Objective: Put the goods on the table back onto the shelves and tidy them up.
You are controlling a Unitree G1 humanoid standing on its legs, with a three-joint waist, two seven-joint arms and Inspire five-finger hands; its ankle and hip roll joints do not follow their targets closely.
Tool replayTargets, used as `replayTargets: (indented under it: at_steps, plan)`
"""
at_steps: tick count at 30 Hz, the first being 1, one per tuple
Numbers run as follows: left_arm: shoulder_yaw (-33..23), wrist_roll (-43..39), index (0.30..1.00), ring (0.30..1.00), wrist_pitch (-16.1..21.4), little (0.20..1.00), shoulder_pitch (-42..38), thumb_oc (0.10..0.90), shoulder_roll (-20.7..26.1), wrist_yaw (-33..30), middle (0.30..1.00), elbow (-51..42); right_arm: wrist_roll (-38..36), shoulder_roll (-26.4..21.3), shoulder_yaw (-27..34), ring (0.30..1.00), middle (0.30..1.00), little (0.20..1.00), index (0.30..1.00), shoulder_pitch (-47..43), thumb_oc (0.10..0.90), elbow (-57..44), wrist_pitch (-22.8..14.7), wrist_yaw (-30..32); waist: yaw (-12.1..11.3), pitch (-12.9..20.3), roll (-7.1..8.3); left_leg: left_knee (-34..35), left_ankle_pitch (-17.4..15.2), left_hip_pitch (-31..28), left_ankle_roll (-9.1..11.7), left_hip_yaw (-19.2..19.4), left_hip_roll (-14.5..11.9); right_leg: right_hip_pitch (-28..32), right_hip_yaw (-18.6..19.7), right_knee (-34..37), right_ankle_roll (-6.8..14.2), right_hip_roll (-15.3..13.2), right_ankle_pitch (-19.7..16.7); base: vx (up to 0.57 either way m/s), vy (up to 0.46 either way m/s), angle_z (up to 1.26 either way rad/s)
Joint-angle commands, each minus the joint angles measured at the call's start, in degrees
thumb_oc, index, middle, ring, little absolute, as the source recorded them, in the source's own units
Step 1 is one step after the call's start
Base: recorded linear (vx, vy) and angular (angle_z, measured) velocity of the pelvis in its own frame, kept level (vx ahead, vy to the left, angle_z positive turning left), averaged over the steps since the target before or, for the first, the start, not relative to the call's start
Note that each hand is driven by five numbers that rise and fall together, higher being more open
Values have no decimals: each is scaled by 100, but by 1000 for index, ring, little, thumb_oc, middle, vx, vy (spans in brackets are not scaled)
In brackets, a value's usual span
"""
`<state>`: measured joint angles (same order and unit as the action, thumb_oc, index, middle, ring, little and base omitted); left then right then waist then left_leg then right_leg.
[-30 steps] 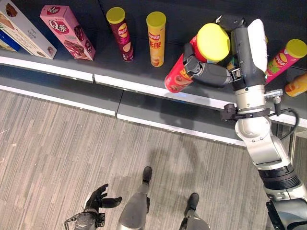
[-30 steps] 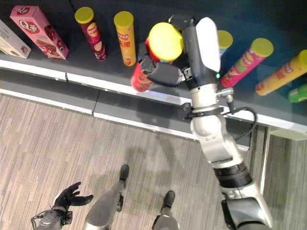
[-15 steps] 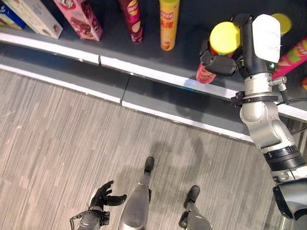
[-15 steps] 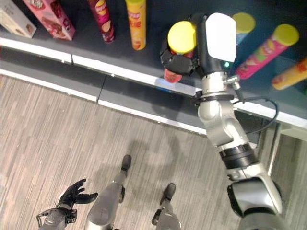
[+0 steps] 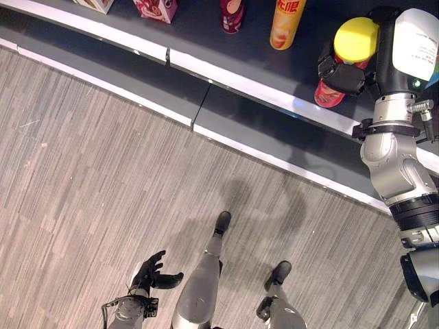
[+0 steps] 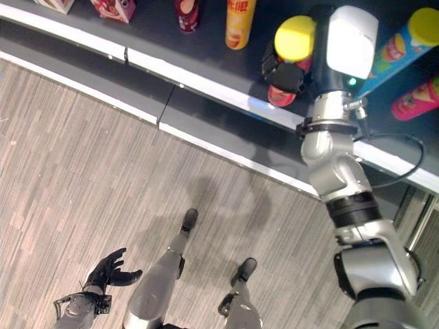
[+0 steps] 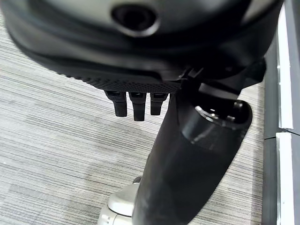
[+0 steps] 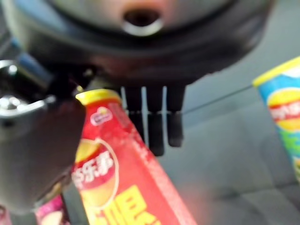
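A red chip can with a yellow lid [image 5: 355, 40] is held over the dark shelf [image 5: 260, 58], close to the shelf's white front edge. My right hand [image 5: 341, 74] is shut on it, fingers and thumb curled round its upper body. The can's red base [image 6: 281, 96] points down at the shelf; whether it touches I cannot tell. In the right wrist view the red can [image 8: 117, 187] runs between thumb and fingers [image 8: 157, 123]. My left hand [image 5: 151, 273] hangs low over the floor, fingers relaxed, holding nothing.
On the shelf stand a yellow can [image 5: 288, 20], a dark red can [image 5: 232, 8] and a pink box [image 5: 154, 8]. A blue can [image 6: 401, 44] and a pink can [image 6: 415, 106] lie right of my hand. A lower shelf [image 5: 274, 137] juts out below.
The camera has shifted, so the shelf sits higher in view. My right hand has turned the red can from a strong tilt to nearly upright and lowered it toward the shelf's front edge.
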<state>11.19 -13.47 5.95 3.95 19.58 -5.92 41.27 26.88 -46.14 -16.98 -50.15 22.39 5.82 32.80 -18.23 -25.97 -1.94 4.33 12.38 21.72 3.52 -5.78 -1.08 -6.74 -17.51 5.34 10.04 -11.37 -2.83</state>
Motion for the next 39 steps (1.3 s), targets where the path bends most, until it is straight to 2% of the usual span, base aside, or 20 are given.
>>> replayTargets:
  at_steps: [1, 7, 13, 18, 32, 39]
  plan:
    - [224, -74, 900, 900, 167, 900, 199, 800, 418, -197, 900, -63, 218, -696, -164, 300, 300, 300, 300, -1096, 400, -222, -111, 634, -74, 377, -64, -164, -645, 2, -3, -350, 133, -3, 16, -283, -3, 2, 314, 18, -5, 6]
    - [276, -44, 900, 900, 191, 900, 165, 800, 490, -210, 900, -202, 103, -882, -230, 300, 300, 300, 300, -1316, 400, 45, -48, 801, -148, 379, -76, -172, -649, 106, 2, -430, 185, -9, -75, -239, 34, -38, 297, 26, -10, 7]
    - [330, -99, 900, 900, 226, 900, 176, 800, 505, -232, 900, -315, -98, -952, -175, 300, 300, 300, 300, -1432, 400, 287, 12, 994, -192, 380, -159, -178, -654, 155, -12, -490, 255, -14, -142, -217, 68, -81, 272, 20, 4, 5]
    - [388, -110, 900, 900, 223, 900, 165, 800, 493, -248, 900, -306, -383, -859, -53, 300, 300, 300, 300, -1480, 400, 394, -10, 1094, -198, 377, -186, -202, -683, 186, -26, -496, 272, -22, -139, -195, 75, -97, 265, 4, 2, 1]
    - [537, -226, 900, 900, 230, 900, 138, 800, 497, -299, 900, -349, -1005, -737, -336, 300, 300, 300, 300, -1892, 400, 1205, -76, 1169, -252, 428, -173, -217, -729, 205, -68, -586, 305, -13, -91, -151, 101, -103, 244, 3, -2, 0]
    - [596, -301, 900, 900, 232, 900, 119, 800, 513, -327, 900, -426, -1453, -712, -353, 300, 300, 300, 300, -2010, 400, 1539, -182, 1181, -273, 466, -217, -177, -732, 165, -77, -628, 345, 32, -122, -129, 117, -112, 246, 4, 0, 0]
